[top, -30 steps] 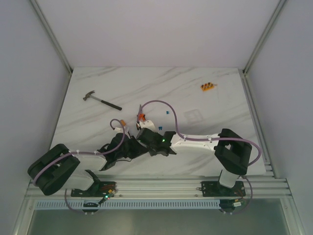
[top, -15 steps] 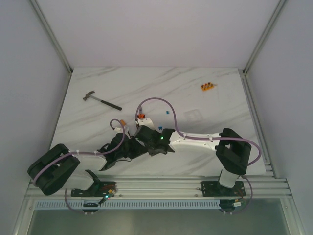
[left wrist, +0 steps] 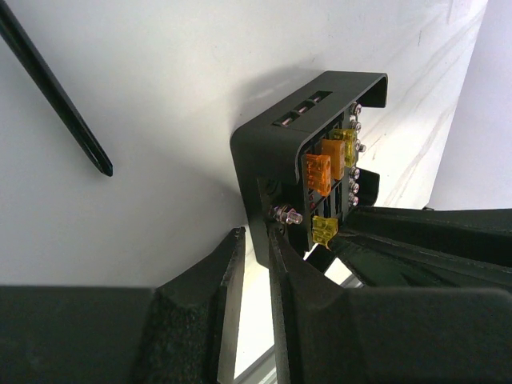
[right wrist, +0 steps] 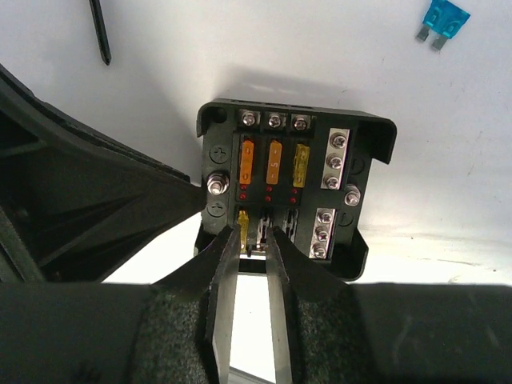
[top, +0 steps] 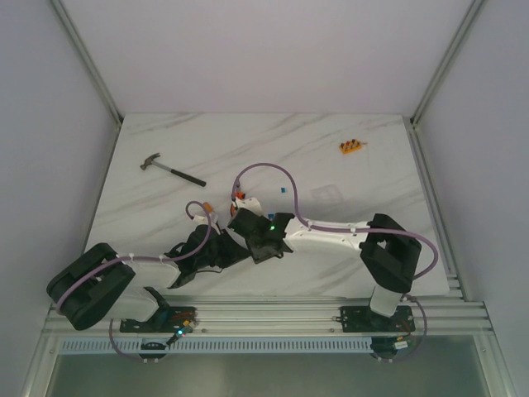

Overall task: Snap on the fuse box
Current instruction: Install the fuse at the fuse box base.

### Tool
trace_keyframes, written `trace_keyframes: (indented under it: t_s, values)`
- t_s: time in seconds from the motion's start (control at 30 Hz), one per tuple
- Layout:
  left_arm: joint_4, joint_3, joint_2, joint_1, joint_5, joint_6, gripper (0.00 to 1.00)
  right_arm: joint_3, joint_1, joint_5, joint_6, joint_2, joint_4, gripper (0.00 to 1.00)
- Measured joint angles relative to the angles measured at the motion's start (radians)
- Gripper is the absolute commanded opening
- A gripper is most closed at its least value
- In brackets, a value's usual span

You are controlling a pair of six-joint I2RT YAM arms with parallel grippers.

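Observation:
The fuse box [right wrist: 296, 188] is black, without a lid, and lies on the white table with orange and yellow fuses in its slots. It also shows in the left wrist view [left wrist: 308, 156]. In the top view the two grippers hide it. My left gripper [left wrist: 254, 236] is closed on the flange at the box's left edge. My right gripper [right wrist: 252, 236] is narrowly open with its tips at the box's near row, and a yellow fuse [right wrist: 242, 228] stands by its left finger. The clear square lid [top: 328, 195] lies on the table to the right, apart from the box.
A hammer [top: 172, 169] lies at the far left. An orange strip of fuses [top: 351, 146] lies at the far right. A loose blue fuse [right wrist: 444, 20] lies beyond the box and also shows in the top view [top: 283, 189]. A thin black rod [left wrist: 56, 96] lies left of the box.
My right wrist has moved left and a little farther in over the box. My left arm has not moved.

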Motion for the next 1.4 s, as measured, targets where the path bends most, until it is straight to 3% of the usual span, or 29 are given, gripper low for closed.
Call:
trace_keyframes:
  t_s: [0.2,0.6,0.93,1.4]
  values:
    - [0.000,0.000,0.000,0.000,0.000,0.000,0.28,0.017,-0.007,-0.021,0.003,0.012,-0.006,0.18]
    - [0.000,0.000,0.000,-0.001,0.000,0.000,0.28,0.054,-0.015,-0.063,0.003,0.039,-0.034,0.14]
    - [0.000,0.000,0.000,-0.001,0.000,0.000,0.28,0.097,-0.022,-0.074,0.010,0.072,-0.083,0.00]
    - [0.001,0.000,0.008,-0.002,0.000,-0.004,0.27,0.058,-0.054,-0.130,0.029,0.063,-0.045,0.00]
